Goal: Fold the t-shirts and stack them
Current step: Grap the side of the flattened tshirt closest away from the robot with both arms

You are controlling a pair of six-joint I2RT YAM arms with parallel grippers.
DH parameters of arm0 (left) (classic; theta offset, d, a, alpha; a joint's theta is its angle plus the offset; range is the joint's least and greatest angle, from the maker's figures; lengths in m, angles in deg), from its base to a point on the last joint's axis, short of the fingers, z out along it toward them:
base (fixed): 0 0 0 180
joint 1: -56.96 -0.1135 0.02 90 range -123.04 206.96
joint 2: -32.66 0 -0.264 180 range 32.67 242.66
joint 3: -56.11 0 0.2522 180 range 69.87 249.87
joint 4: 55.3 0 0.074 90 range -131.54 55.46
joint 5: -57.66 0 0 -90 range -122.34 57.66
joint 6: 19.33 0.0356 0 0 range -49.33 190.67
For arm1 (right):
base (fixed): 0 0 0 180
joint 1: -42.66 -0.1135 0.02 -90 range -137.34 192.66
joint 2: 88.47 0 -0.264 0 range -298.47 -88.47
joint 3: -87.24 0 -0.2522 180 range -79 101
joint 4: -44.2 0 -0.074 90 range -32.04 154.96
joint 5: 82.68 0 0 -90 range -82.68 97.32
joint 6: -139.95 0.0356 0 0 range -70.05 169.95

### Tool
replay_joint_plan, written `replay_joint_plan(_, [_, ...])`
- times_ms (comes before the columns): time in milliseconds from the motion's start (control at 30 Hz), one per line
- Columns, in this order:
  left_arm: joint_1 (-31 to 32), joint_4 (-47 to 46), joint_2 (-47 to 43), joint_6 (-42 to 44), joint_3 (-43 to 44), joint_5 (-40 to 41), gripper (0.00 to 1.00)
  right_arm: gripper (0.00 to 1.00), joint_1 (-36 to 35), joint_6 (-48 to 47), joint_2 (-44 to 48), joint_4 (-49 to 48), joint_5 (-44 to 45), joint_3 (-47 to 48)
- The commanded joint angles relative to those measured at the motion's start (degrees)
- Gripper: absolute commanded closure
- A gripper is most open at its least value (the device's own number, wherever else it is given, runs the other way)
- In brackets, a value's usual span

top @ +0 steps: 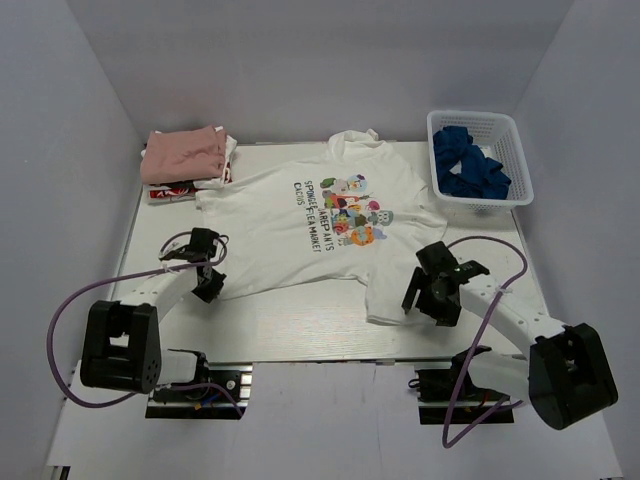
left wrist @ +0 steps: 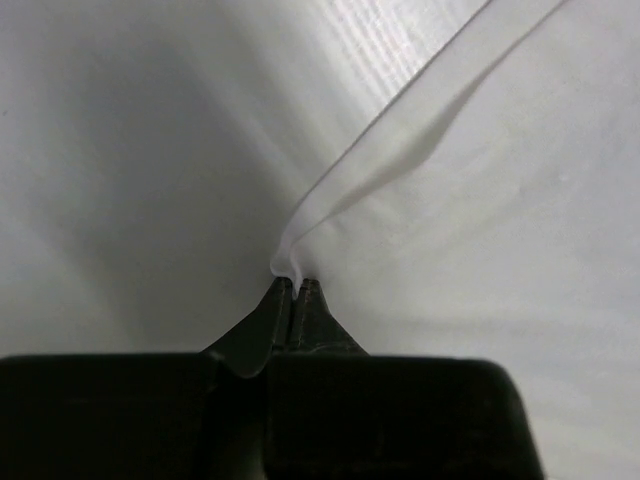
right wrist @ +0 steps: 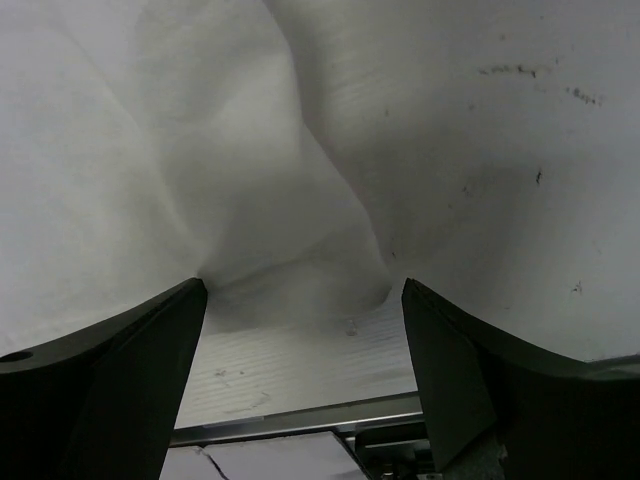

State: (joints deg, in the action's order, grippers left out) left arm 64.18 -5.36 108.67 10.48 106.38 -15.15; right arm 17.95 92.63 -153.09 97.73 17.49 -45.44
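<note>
The large white t-shirt (top: 320,220) with dark lettering and a colourful graphic lies spread on the table. My left gripper (top: 207,283) is shut on its near-left hem; in the left wrist view the white hem (left wrist: 330,195) rises from between the closed tips (left wrist: 297,285). My right gripper (top: 418,298) is open at the shirt's near-right corner; in the right wrist view the white cloth (right wrist: 300,170) lies just beyond the spread fingers (right wrist: 150,350). A folded dusty-pink shirt (top: 183,154) sits on a white-and-red printed one (top: 170,192) at the far left.
A white basket (top: 520,185) holding dark blue cloth (top: 470,165) stands at the far right. The table's near edge (right wrist: 300,420) runs just below my right gripper. White walls enclose the table on the left, right and back.
</note>
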Motion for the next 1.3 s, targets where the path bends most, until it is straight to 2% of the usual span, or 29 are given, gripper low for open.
replay_joint_plan(0, [-0.1,8.1,-0.9,-1.1,-2.4,-2.5,1.00,0.17,0.3,3.4,-2.0,1.3,-0.3,-0.9])
replay_joint_plan(67, [-0.1,9.3,-1.8,-1.6,-2.4,-2.0,1.00,0.21,0.3,3.3,-3.5,-1.5,0.2,-2.1])
replay_joint_plan(167, [-0.1,10.5,-3.9,-2.3,-2.4,-2.0,1.00,0.36,0.4,3.8,-4.9,-3.7,0.8,-3.9])
replay_joint_plan(200, [-0.1,11.1,-3.9,-2.3,-2.4,-2.0,1.00,0.54,0.4,3.8,-4.8,-3.7,0.6,-3.9])
replay_joint_plan(333, [-0.1,12.3,-5.0,-2.3,-2.4,-2.0,1.00,1.00,0.3,5.5,-1.7,4.5,1.4,-1.7])
replay_joint_plan(467, [-0.1,13.5,-5.5,-2.3,-2.9,-1.9,1.00,1.00,0.4,12.6,7.1,15.1,4.7,3.6])
replay_joint_plan(567, [-0.1,15.0,-6.0,-2.3,-2.4,-1.4,1.00,1.00,0.2,15.6,9.1,23.1,6.6,10.1])
replay_joint_plan(600, [-0.1,15.8,-6.0,-2.3,-2.4,-1.4,1.00,1.00,0.2,17.0,10.1,27.3,6.3,10.7])
replay_joint_plan(733, [1.2,17.2,-7.5,-2.3,-2.9,-2.9,1.00,1.00,0.0,20.6,14.4,34.2,4.4,12.0])
replay_joint_plan(767, [1.2,16.5,-8.4,-2.3,-3.7,-6.0,1.00,1.00,-0.2,21.0,16.7,35.2,3.7,12.1])
replay_joint_plan(967, [1.2,20.6,-11.9,-2.3,-2.5,-8.7,1.00,1.00,0.1,19.8,19.9,35.5,1.0,14.2])
replay_joint_plan(1067, [0.7,21.1,-15.8,-2.3,-2.0,-8.0,1.00,1.00,-0.1,19.8,17.3,34.9,1.5,13.1])
replay_joint_plan(1167, [0.1,21.1,-17.7,-3.0,0.0,-5.9,1.00,1.00,0.0,16.8,14.4,30.1,4.1,14.4])
replay_joint_plan(1267, [0.1,18.8,-16.6,-3.0,1.1,-5.2,1.00,1.00,0.2,15.2,10.7,25.9,7.5,18.5])
